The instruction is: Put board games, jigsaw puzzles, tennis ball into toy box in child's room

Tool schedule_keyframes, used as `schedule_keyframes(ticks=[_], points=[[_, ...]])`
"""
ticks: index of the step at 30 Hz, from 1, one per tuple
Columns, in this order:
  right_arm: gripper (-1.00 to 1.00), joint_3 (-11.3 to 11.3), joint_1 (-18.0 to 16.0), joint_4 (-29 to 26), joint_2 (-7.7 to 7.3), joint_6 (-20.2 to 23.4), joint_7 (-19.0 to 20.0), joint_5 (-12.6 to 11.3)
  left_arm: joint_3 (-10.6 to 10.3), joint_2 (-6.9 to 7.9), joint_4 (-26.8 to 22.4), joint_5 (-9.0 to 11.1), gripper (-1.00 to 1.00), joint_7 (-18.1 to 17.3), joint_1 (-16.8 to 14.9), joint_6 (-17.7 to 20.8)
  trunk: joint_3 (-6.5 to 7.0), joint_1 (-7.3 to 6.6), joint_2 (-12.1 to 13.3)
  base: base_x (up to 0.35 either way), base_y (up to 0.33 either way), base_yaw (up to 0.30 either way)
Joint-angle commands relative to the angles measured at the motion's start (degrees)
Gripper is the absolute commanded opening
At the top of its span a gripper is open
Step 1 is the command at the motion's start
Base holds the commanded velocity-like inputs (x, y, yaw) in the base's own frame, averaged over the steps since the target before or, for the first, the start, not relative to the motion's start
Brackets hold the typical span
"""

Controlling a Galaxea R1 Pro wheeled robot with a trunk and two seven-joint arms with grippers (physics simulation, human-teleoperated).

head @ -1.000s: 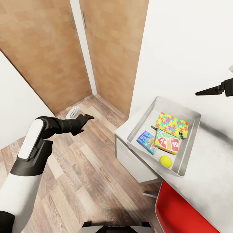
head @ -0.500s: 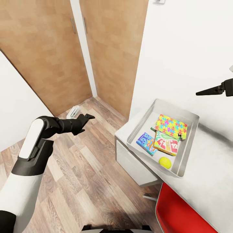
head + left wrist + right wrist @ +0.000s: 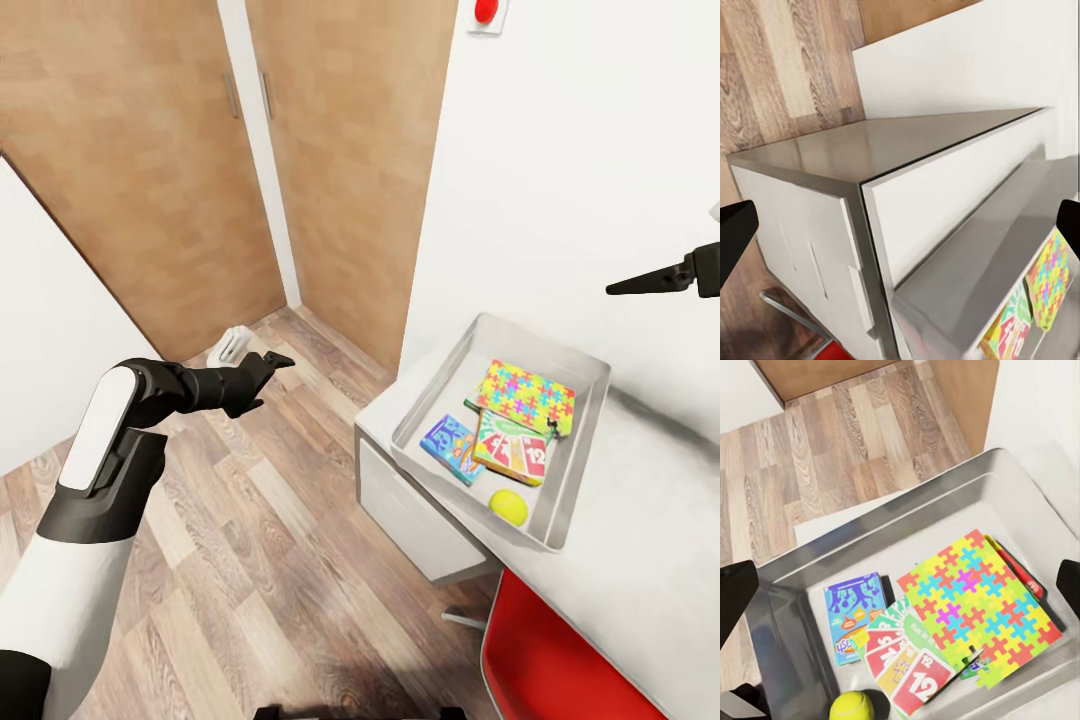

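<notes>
The light grey toy box point(image 3: 437, 380) stands at the end of the table point(image 3: 640, 560). In it lie a jigsaw puzzle point(image 3: 527, 396), a blue board game point(image 3: 452, 447), a green and red board game point(image 3: 512, 447) and the tennis ball point(image 3: 509, 507). From above, the right wrist view shows the toy box point(image 3: 907, 510), the puzzle point(image 3: 979, 604), both board games point(image 3: 853, 615) point(image 3: 904, 660) and the ball point(image 3: 852, 706). A red edge point(image 3: 1020, 574) peeks from under the puzzle. My right gripper point(image 3: 900, 585) hangs open above the box. My left gripper point(image 3: 270, 362) is open over the floor, left of the table.
A red chair point(image 3: 560, 660) stands at the table's near side. Wooden doors point(image 3: 140, 170) close off the far corner, with the plank floor before them. A white wall runs behind the table.
The whole view has tilted up a little, bringing a red knob on the wall into sight. Both arms and the toys in the box keep their places.
</notes>
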Motion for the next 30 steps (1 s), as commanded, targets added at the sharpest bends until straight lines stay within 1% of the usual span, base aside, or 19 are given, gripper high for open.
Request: schedule_keyframes(ticks=[1, 16, 20, 22, 23, 27, 30], points=[[1.00, 0.39, -0.34, 0.01, -0.06, 0.00, 0.60, 0.52, -0.04, 0.02, -0.03, 0.34, 1.00, 0.44, -0.08, 0.17, -0.01, 0.04, -0.11, 0.000, 0.000, 0.000], [1.00, 0.41, -0.36, 0.01, -0.17, 0.00, 0.60, 0.52, -0.04, -1.08, 0.03, 0.29, 1.00, 0.29, -0.12, 0.17, 1.42, 0.04, -0.11, 0.000, 0.000, 0.000], [1.00, 0.42, -0.34, -0.02, -0.54, 0.00, 0.60, 0.52, -0.05, -1.36, 0.02, 0.29, 1.00, 0.28, -0.14, 0.17, 1.79, 0.04, -0.11, 0.000, 0.000, -0.003], [1.00, 0.45, -0.31, -0.04, -1.10, 0.00, 0.60, 0.52, -0.05, -1.68, 0.01, 0.28, 1.00, 0.27, -0.15, 0.17, 1.98, 0.04, -0.11, 0.000, 0.000, -0.030], [1.00, 0.45, -0.31, -0.04, -1.10, 0.00, 0.60, 0.52, -0.05, -1.68, 0.01, 0.28, 1.00, 0.27, -0.15, 0.17, 2.08, 0.04, -0.11, 0.000, 0.000, -0.041], [1.00, 0.49, -0.29, -0.06, -1.75, 0.00, 0.63, 0.52, -0.08, -2.07, 0.00, 0.26, 1.00, 0.27, -0.19, 0.17, 2.44, 0.04, -0.11, 0.000, 0.000, -0.088], [1.00, 0.49, -0.29, -0.06, -1.92, 0.00, 0.64, 0.52, -0.09, -2.23, 0.00, 0.25, 1.00, 0.28, -0.21, 0.19, 2.69, 0.04, -0.11, 0.000, 0.000, -0.138]])
